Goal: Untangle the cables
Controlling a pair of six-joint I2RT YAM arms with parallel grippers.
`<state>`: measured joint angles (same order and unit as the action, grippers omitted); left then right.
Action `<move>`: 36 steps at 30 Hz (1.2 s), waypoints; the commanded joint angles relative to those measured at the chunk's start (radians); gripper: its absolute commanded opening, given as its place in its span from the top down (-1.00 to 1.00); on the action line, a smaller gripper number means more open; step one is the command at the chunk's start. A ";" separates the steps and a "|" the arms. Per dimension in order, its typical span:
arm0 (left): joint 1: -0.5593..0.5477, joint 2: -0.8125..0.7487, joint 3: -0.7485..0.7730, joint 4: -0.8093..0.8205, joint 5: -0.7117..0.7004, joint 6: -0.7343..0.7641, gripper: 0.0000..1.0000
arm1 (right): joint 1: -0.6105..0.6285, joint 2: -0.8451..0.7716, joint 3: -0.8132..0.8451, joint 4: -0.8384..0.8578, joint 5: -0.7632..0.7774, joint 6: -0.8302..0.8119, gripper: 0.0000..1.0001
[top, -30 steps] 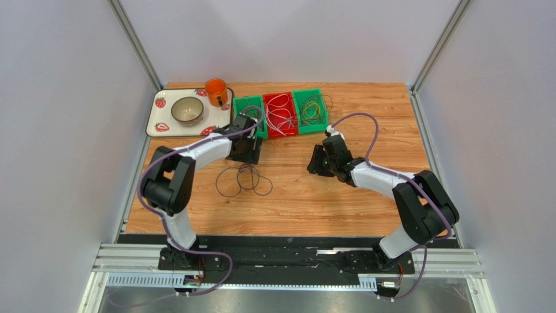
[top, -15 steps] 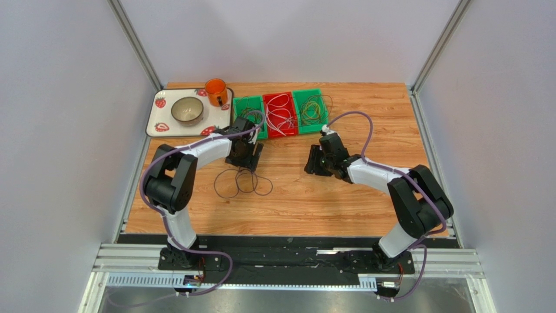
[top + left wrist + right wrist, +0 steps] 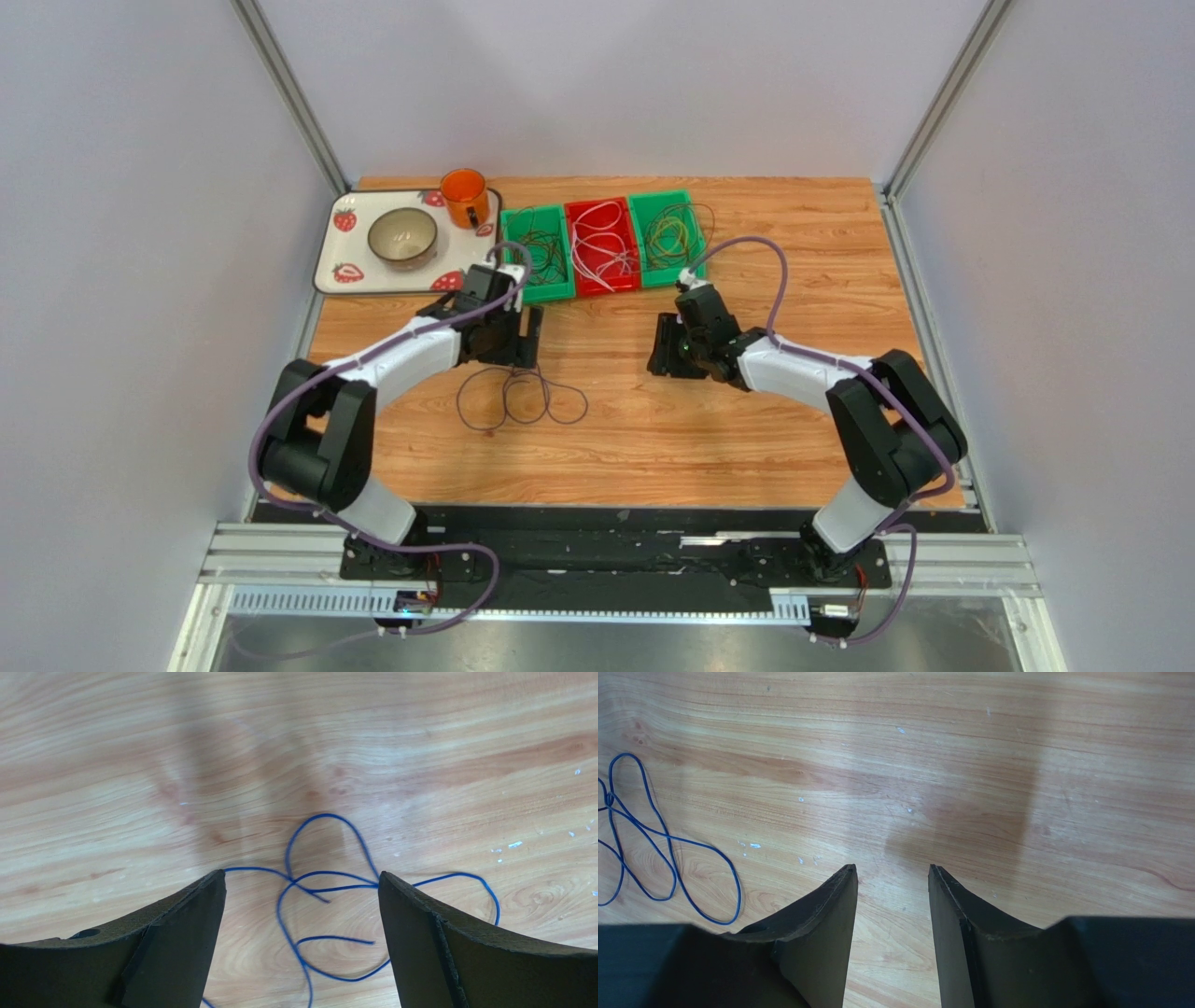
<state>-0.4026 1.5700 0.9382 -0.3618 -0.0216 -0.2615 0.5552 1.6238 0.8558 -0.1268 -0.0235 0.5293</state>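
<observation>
Looped cable (image 3: pixel 323 815) lying on tabletop (image 3: pixel 210 742) beneath left tool (image 3: pixel 300 882), held wide apart; right tool (image 3: pixel 892 875) narrowly parted, empty, well aside. Risk: 2 crossing strands pinched together, so the tangle could be tightened.

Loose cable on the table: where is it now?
Top external view: the loose cable lies left of centre on the table, just on the near side of the left gripper and well to the left of the right gripper.
</observation>
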 commanded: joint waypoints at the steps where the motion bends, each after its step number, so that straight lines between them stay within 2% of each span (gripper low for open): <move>1: 0.045 -0.070 -0.049 0.129 0.092 0.018 -0.74 | 0.028 0.036 0.064 -0.028 0.023 -0.035 0.09; 8: 0.015 -0.065 -0.059 0.061 0.054 0.039 -0.62 | 0.046 0.090 0.129 -0.082 0.023 -0.058 0.09; 9: 0.004 -0.068 -0.055 0.038 -0.007 0.031 -0.58 | 0.051 0.094 0.135 -0.088 0.023 -0.063 0.09; 14: -0.031 -0.054 0.047 -0.170 -0.123 -0.051 -0.57 | 0.060 0.120 0.164 -0.117 0.065 -0.063 0.09; 17: -0.059 -0.061 0.042 -0.190 -0.127 -0.071 -0.60 | 0.061 0.134 0.180 -0.131 0.076 -0.058 0.10; 21: -0.113 0.033 0.094 -0.241 -0.245 -0.030 -0.65 | 0.064 0.139 0.183 -0.135 0.080 -0.057 0.10; 27: -0.113 0.054 0.108 -0.244 -0.262 0.007 -0.64 | 0.064 0.140 0.183 -0.137 0.076 -0.061 0.10; 34: -0.113 0.221 0.217 -0.310 -0.259 0.041 -0.62 | 0.065 0.139 0.183 -0.134 0.077 -0.061 0.10; 36: -0.113 0.231 0.220 -0.298 -0.220 0.050 -0.62 | 0.066 0.139 0.181 -0.132 0.077 -0.060 0.10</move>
<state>-0.5163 1.7706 1.1233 -0.6338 -0.2680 -0.2527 0.6144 1.7515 1.0073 -0.2577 0.0364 0.4805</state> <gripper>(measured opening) 0.813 0.452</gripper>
